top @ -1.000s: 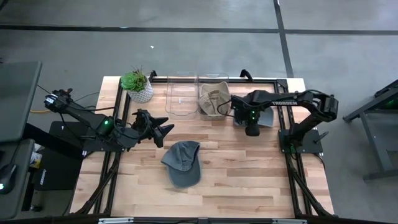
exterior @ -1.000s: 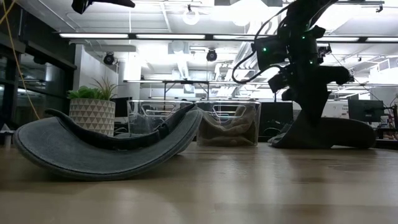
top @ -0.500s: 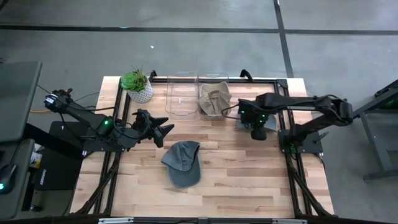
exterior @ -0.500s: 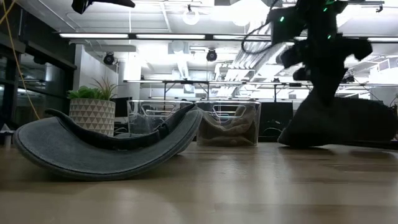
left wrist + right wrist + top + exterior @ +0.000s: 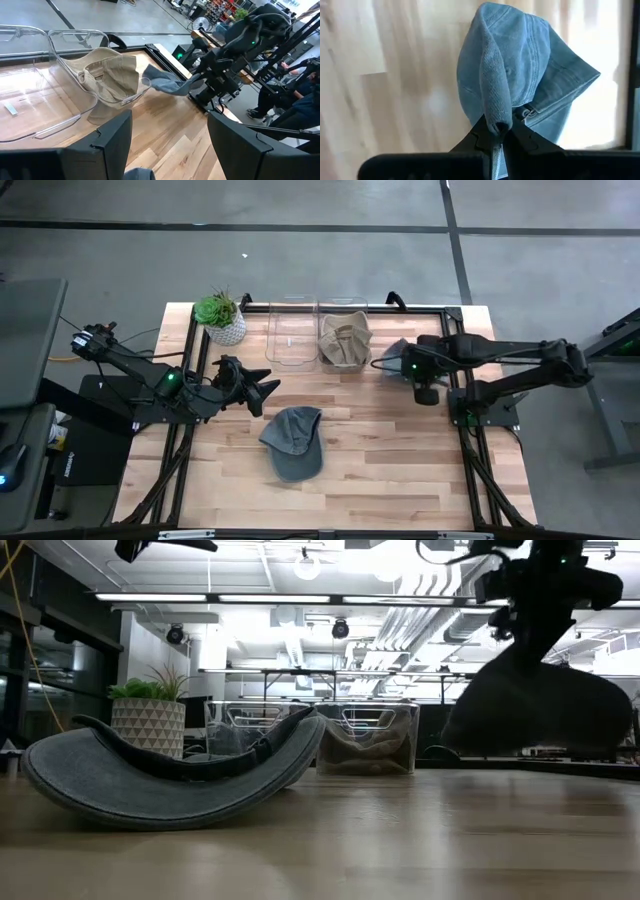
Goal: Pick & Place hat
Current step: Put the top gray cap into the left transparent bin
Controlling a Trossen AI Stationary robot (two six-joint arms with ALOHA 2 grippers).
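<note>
Because its fingers pinch a fold of the light blue denim cap [image 5: 520, 75], the right gripper [image 5: 425, 385] carries it hanging clear of the wooden table [image 5: 380, 470], right of centre in the high view, near the clear plastic bins [image 5: 292, 330]; the left gripper [image 5: 262, 395] waits spread wide, left of centre.

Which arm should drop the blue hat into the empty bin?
Right. Its claw is already shut on the blue hat, lifted off the table. The left claw waits open by the empty bin.

Blue hat [image 5: 520, 75] hangs pinched, lifted off the table.
</note>
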